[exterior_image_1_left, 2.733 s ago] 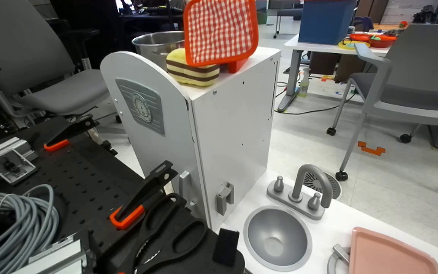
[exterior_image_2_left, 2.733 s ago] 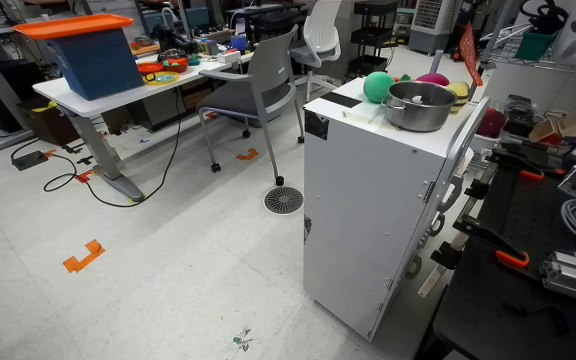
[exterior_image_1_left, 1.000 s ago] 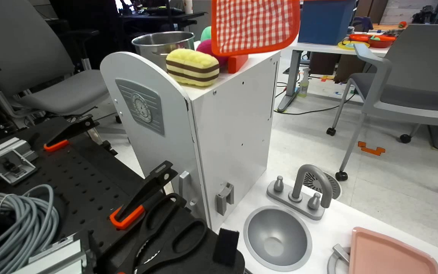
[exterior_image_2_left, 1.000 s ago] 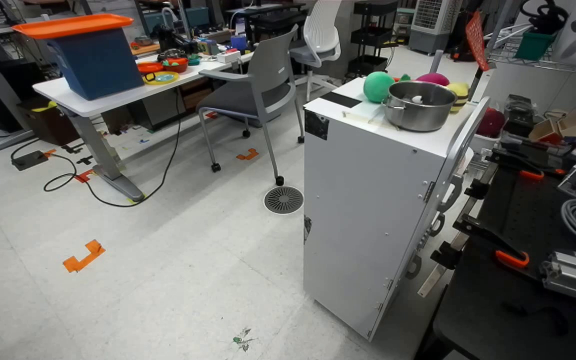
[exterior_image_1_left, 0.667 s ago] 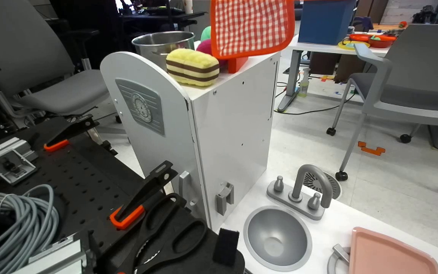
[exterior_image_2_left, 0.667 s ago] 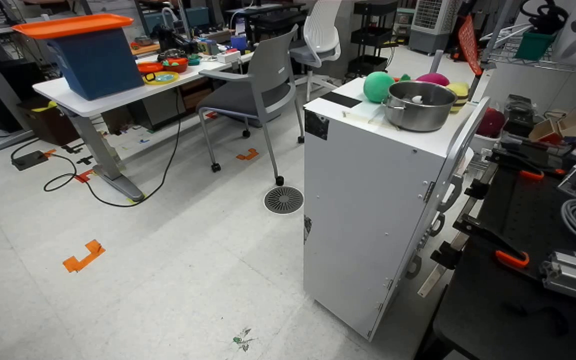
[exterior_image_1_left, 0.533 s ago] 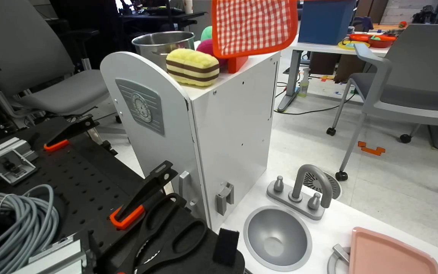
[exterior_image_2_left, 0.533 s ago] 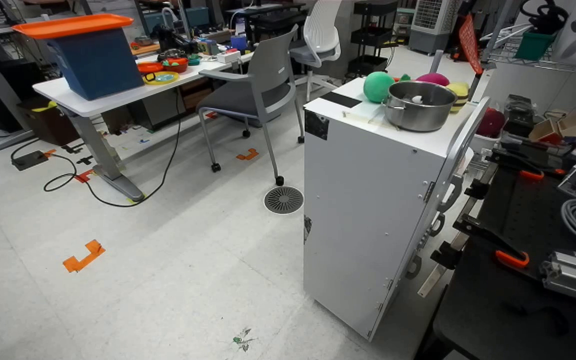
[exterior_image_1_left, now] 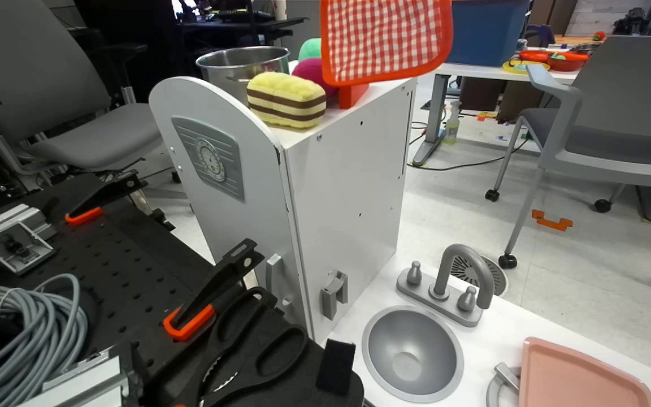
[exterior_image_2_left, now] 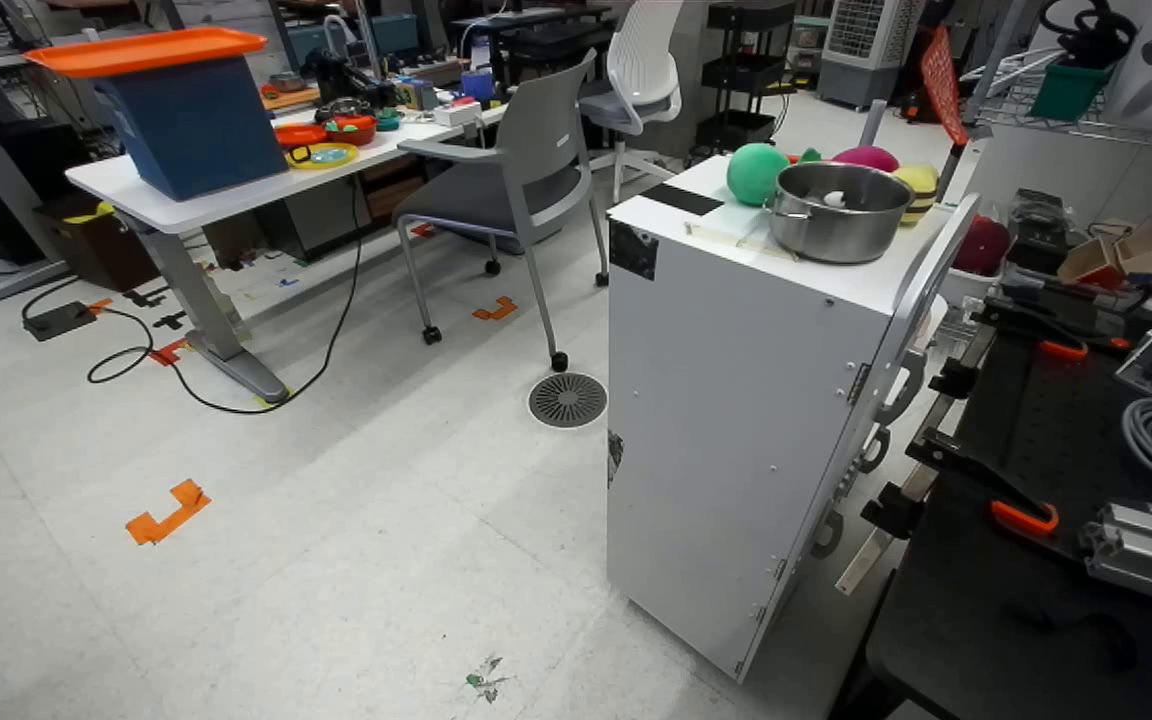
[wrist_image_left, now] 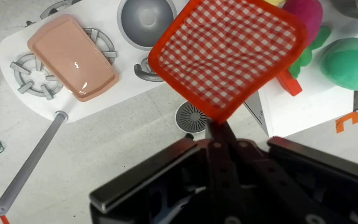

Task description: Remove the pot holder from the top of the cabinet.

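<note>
The pot holder [exterior_image_1_left: 385, 37], a red-and-white checked square pad with a red-orange border, hangs in the air beside and above the top edge of the white cabinet [exterior_image_1_left: 348, 186]. It shows nearly edge-on in an exterior view [exterior_image_2_left: 941, 85], where the cabinet [exterior_image_2_left: 736, 430] stands below and nearer. In the wrist view the pad [wrist_image_left: 228, 49] spreads out from my gripper [wrist_image_left: 218, 124], whose fingertips are shut on one corner. The pad covers part of the counter and cabinet edge there. I cannot make out the gripper in either exterior view.
On the cabinet top stand a metal pot [exterior_image_1_left: 241, 65], a yellow-and-brown layered block [exterior_image_1_left: 286, 100], a pink ball [exterior_image_1_left: 311, 70], a green ball [exterior_image_2_left: 758, 174] and a red block [exterior_image_1_left: 352, 95]. Below are a faucet [exterior_image_1_left: 464, 271], a sink bowl [exterior_image_1_left: 413, 353] and a pink tray [exterior_image_1_left: 580, 379].
The pot holder has moved right in an exterior view, away from in front of the layered block, uncovering the pink ball. In the last half second it shifts only slightly farther right.
</note>
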Available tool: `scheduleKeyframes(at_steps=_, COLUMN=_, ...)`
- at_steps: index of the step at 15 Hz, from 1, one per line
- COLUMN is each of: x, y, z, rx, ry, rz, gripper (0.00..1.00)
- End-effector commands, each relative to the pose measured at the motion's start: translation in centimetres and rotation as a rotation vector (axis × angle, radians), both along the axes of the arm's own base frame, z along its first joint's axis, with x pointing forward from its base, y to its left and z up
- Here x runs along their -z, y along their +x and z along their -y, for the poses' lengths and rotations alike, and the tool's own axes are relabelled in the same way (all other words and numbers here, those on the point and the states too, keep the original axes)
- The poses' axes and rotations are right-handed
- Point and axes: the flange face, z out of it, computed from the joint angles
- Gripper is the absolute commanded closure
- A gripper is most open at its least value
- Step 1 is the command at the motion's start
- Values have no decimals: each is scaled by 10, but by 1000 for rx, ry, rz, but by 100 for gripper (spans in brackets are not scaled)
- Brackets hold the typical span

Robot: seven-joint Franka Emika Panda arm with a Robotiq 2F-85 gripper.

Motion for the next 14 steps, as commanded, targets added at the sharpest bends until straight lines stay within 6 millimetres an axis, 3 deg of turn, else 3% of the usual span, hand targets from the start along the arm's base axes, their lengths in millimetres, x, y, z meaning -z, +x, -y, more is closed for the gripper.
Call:
scheduleKeyframes(at_steps=1, x=-6, y=2, z=4, rx=-15, ry=-15, rz=3, gripper=100)
scheduleKeyframes(at_steps=7, x=-10, y=11, z=-3, rx=-44, ry=-24, rz=5, gripper=100)
scheduleKeyframes(at_steps=8, x=-11, y=12, z=-4, rx=-51, ry=-22, rz=6, gripper=74)
scheduleKeyframes(at_steps=10, x=-12, y=12, z=-5, rx=-58, ry=-22, rz=10, gripper=66)
scheduleKeyframes(at_steps=14, x=-11, y=13, z=-7, rx=-70, ry=-22, rz=10, gripper=37)
